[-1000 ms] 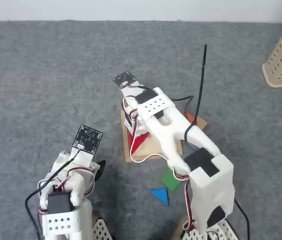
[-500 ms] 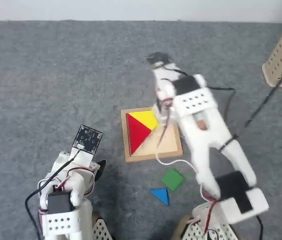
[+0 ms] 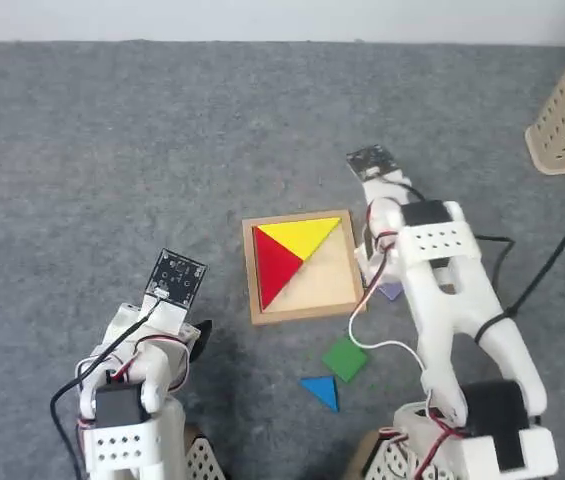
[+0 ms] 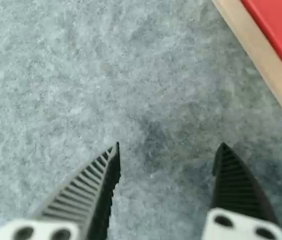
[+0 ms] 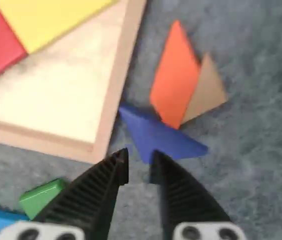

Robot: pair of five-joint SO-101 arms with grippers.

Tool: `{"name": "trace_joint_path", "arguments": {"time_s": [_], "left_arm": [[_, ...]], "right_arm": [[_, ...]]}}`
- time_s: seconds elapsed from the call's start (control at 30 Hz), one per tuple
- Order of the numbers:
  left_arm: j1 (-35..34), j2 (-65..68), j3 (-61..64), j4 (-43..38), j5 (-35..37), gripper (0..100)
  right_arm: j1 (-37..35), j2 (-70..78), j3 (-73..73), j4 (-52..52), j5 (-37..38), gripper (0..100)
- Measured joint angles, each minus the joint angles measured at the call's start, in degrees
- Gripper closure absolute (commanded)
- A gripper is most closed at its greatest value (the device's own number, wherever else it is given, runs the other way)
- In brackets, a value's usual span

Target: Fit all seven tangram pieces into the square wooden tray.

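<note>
Roughly a third done, judging by the layout: two of seven pieces seated in the tray (image 3: 304, 312) at mid worktop (image 3: 112, 150). Red triangle (image 3: 274, 265) along the left side, yellow triangle (image 3: 300, 236) along the far side, meeting on a diagonal. Near-right half of the tray bare wood.

Left to place, five:
- Green square (image 3: 345, 358) and light blue triangle (image 3: 322, 390), on the worktop just near of the tray.
- Dark blue triangle (image 5: 158, 137), orange parallelogram (image 5: 174, 80) and tan triangle (image 5: 205, 92), clustered just right of the tray.

Right end effector (image 5: 140, 162) above the dark blue triangle's corner, almost clenched with a slit between the jaws, gripping nothing. Left end effector (image 4: 168, 165) released, jaws wide, over bare worktop near-left of the tray.
</note>
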Motion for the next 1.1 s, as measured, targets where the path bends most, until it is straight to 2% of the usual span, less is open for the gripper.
{"name": "trace_joint_path", "arguments": {"time_s": [0.13, 0.57, 1.1], "left_arm": [[0.0, 0.0, 0.0, 0.0, 0.0, 72], [0.0, 0.0, 0.0, 0.0, 0.0, 72], [0.0, 0.0, 0.0, 0.0, 0.0, 72]], "right_arm": [[1.32, 2.81, -4.57, -0.18, 1.49, 82.7], [0.88, 30.24, -24.09, -0.44, 1.76, 82.6], [2.9, 40.62, -36.57, 2.73, 1.67, 82.5]]}}
